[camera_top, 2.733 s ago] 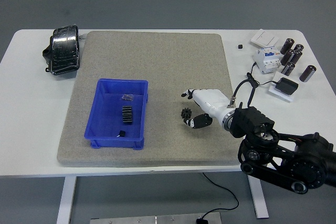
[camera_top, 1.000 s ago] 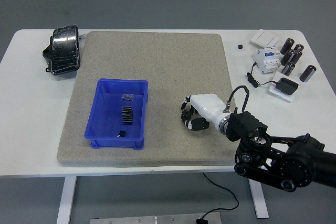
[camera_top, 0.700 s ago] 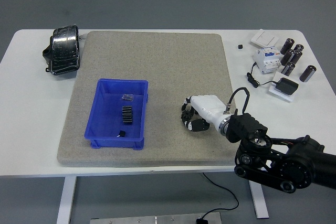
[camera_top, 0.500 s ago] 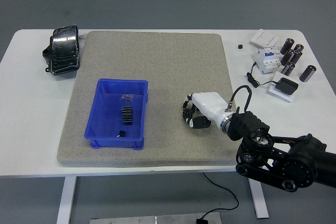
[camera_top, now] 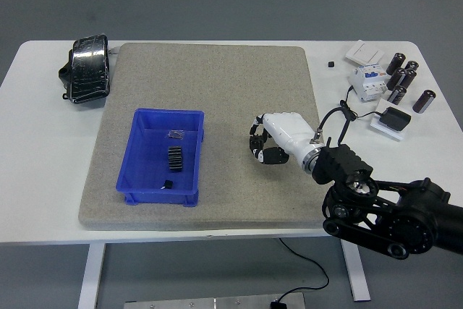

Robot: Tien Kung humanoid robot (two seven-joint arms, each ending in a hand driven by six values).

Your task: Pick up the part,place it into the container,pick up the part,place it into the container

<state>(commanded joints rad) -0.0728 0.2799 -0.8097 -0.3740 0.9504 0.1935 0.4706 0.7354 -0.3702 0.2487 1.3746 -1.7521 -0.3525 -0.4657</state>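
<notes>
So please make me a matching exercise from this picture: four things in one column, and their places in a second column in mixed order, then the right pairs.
Things:
1. blue bin
2. black pouch
3. right hand
4. capacitors

Places:
A. far right corner of the table
B. far left of the table, off the mat
C. left part of the grey mat
D. over the mat, right of the bin, fingers curled on a small black gear

Pairs: 1-C, 2-B, 3-D, 4-A
</notes>
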